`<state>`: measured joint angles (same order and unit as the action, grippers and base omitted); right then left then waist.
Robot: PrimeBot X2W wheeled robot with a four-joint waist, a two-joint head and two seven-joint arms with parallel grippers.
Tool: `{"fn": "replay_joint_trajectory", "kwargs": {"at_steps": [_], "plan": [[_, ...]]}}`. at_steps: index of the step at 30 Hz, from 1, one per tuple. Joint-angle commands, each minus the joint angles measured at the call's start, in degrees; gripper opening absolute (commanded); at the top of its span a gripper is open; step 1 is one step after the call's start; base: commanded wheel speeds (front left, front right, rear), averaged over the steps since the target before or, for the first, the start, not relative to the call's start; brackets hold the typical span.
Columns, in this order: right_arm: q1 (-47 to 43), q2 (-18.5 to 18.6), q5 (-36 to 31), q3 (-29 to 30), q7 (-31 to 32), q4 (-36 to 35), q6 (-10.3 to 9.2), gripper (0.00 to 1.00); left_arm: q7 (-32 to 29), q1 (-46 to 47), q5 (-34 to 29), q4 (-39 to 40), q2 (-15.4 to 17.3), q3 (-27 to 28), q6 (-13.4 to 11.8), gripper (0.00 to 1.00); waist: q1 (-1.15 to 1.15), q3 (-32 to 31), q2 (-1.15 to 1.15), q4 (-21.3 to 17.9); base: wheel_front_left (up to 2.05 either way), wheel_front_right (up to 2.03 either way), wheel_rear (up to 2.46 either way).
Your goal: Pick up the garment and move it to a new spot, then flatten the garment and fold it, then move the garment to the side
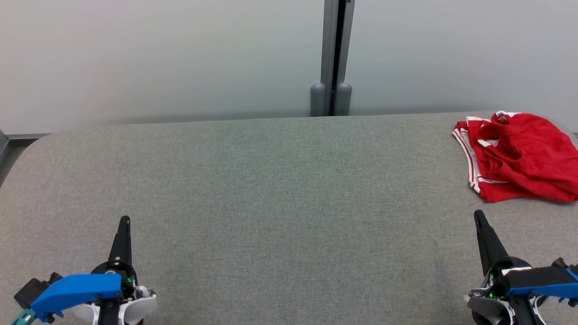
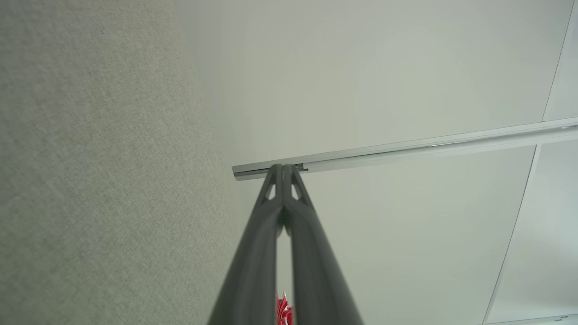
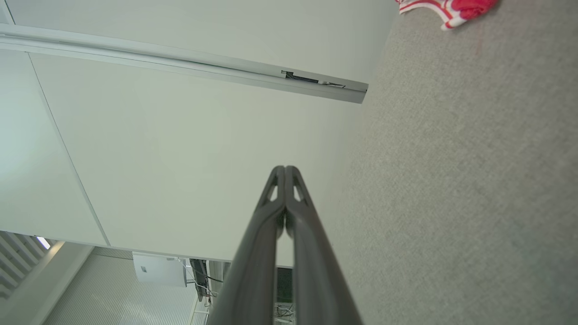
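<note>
A red garment [image 1: 519, 155] with white trim lies crumpled at the far right of the grey fabric surface [image 1: 280, 189]; its right part runs off the head view's edge. A corner of it shows at the top of the right wrist view [image 3: 451, 9], and a sliver of red [image 2: 283, 311] peeks between the fingers in the left wrist view. My right gripper [image 1: 477, 215] is shut and empty, a short way in front of the garment's near edge. My left gripper [image 1: 125, 220] is shut and empty at the lower left, far from the garment.
A pale wall panel [image 1: 158, 58] stands behind the surface, split by a grey vertical post [image 1: 336, 58] with two rounded feet. The surface's left corner is rounded, with a darker floor gap [image 1: 9, 153] beside it.
</note>
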<state>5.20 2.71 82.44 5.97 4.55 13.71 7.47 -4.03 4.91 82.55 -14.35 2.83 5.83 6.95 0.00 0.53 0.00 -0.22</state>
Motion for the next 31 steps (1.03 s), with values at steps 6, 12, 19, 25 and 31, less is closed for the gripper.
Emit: {"fn": "replay_joint_trajectory", "kwargs": {"at_steps": [6, 12, 19, 25, 31], "plan": [[1.0, 0.3, 3.7, 0.3, 0.9, 0.1, 0.04, 0.0, -1.1, 1.2, 3.5, 0.4, 0.1, 0.4, 0.5, 0.0, 0.0, -0.1, 0.0, 0.1, 0.0, 0.0, 0.0], [1.1, 0.3, 6.2, 0.5, 1.4, 0.2, 0.04, 0.0, -1.7, 1.5, 6.0, 0.4, 0.1, 0.5, 0.6, 0.0, 0.0, -0.2, 0.0, 0.1, 0.0, 0.0, 0.0], [1.3, 0.3, 8.9, 0.6, 2.0, 0.3, 0.04, 0.0, -2.4, 1.6, 8.8, 0.4, 0.1, 0.7, 0.8, 0.0, 0.0, -0.3, 0.0, 0.2, 0.0, 0.0, 0.0], [1.4, 0.3, 10.0, 0.7, 2.2, 0.4, 0.04, 0.0, -2.7, 1.6, 9.9, 0.4, 0.1, 0.8, 0.8, 0.0, 0.0, -0.4, 0.0, 0.2, 0.0, 0.0, 0.0], [1.4, 0.3, 10.0, 0.7, 2.2, 0.4, 0.04, 0.0, -2.7, 1.6, 9.9, 0.4, 0.1, 0.8, 0.8, 0.0, 0.0, -0.4, 0.0, 0.2, 0.0, 0.0, 0.0]]}}
